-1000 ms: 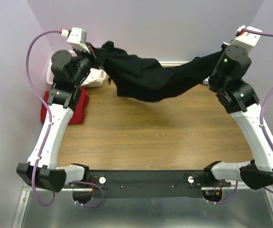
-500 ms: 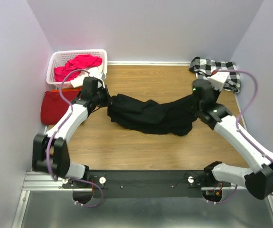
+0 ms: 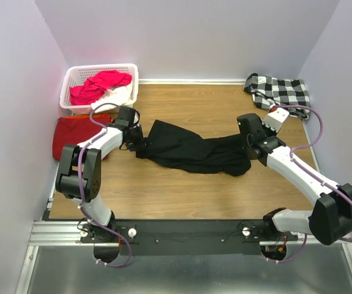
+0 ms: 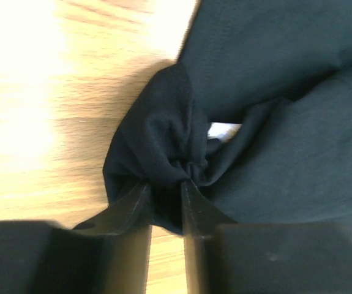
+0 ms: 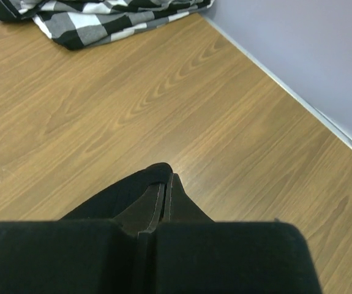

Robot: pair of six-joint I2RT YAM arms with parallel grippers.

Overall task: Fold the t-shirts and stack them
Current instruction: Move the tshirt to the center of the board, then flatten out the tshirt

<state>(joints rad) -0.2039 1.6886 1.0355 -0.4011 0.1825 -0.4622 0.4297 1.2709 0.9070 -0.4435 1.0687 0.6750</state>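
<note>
Black tee lay in a twisted, bunched strip across the middle of the table, running left to right, nowhere near flat. Left gripper sat low at its left end, fingers a little apart with a knot of black cloth wedged between them. Couldn't tell if that pinch actually held. Right gripper was at the right end, fingers pressed together on a thin edge of the same tee. Red tee lay flat at the left edge, near the left arm, apart from the black one. Basket far left, checked cloth far right.

Risks: if the left end drops as a wad, the shirt stays roped and any fold comes out crooked. A pull from the right against a loose left side would drag it sideways. Cloth could also snag on the parted fingers when lifting.
</note>
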